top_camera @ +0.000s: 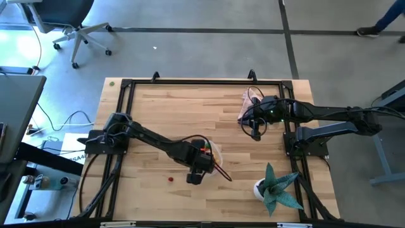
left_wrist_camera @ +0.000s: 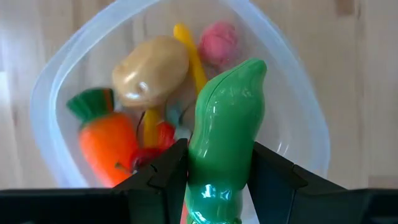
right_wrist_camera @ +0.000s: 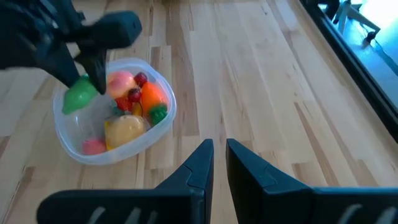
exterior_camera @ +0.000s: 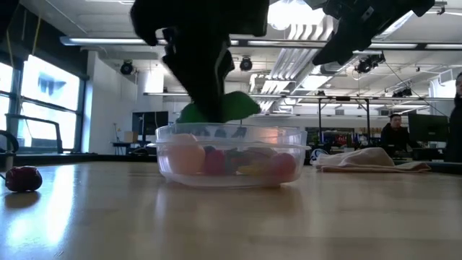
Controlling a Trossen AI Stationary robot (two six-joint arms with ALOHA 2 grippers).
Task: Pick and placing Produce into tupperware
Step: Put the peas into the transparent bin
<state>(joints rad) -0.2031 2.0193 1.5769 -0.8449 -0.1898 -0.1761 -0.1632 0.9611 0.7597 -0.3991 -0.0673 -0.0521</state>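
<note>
The green pod is grasped by the left end effector directly above the tupperware, w/ carrot etc. inside. Next step, probably: release. Right end effector is clenched, idle, well apart.

Long green plastic pod: glossy, smooth, bright highlights; clear rounded-square plastic tupperware: see-through, slightly frosted; tan plastic ball: satin sheen; orange plastic carrot: smooth; pale planked wood table: matt, visible grain; dark gripper fingers: matt
</note>
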